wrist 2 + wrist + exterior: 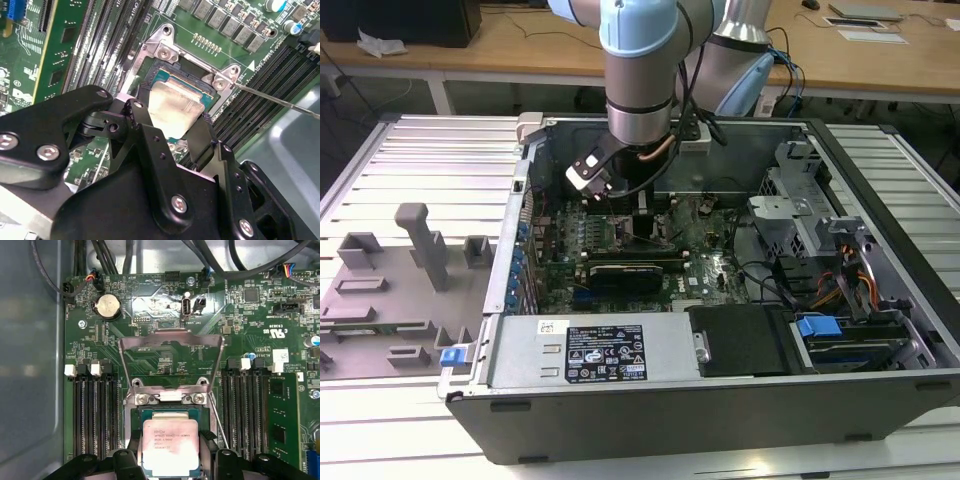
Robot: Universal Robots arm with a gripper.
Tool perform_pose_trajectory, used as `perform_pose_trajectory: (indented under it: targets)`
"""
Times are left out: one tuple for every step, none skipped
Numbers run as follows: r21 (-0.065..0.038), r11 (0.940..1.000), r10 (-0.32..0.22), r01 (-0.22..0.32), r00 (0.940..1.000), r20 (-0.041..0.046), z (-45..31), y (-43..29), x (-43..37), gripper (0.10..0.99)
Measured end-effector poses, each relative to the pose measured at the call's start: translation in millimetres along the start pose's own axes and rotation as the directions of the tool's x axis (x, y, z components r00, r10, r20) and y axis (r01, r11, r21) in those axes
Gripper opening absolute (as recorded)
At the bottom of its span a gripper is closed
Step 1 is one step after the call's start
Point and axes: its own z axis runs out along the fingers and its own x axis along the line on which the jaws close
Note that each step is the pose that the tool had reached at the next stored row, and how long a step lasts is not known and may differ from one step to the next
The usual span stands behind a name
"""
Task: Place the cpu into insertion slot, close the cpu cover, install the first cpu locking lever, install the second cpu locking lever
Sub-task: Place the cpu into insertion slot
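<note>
The cpu (167,447) between open gripper fingers, in insertion slot (192,65); cpu cover (171,336) open. Exterior view: gripper at 12 o'clock from black card (630,270).

This arm (638,90) is rocking light-blue caps on silver tubing, and the gripper (172,122) is sporting matte-black links with silver screws.

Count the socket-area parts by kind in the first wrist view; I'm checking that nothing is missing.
cpu: 1
insertion slot: 1
cpu cover: 1
coin cell battery: 1
Total: 4
</note>
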Motion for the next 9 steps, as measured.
perform_pose_trajectory:
  targets:
    - [0.0,1.0,0.0,0.0,1.0,0.0001,0.8,-0.1,0.0,0.541]
    - [0.0,1.0,0.0,0.0,1.0,0.0001,1.7,-0.3,0.1,0.541]
    - [0.0,1.0,0.0,0.0,1.0,0.0002,2.0,-0.3,0.0,0.541]
    - [0.0,1.0,0.0,0.0,1.0,0.0003,1.9,-0.3,0.0,0.541]
    - [0.0,1.0,0.0,0.0,1.0,0.0004,2.0,-0.3,0.0,0.541]
    - [0.0,1.0,0.0,0.0,1.0,0.0003,2.0,-0.3,0.0,0.541]
    - [0.0,1.0,0.0,0.0,1.0,0.0002,2.1,-0.3,0.1,0.541]
    - [0.0,1.0,0.0,0.0,1.0,0.0002,2.1,-0.3,0.1,0.541]
    - [0.0,1.0,0.0,0.0,1.0,0.0002,2.1,-0.3,0.1,0.553]
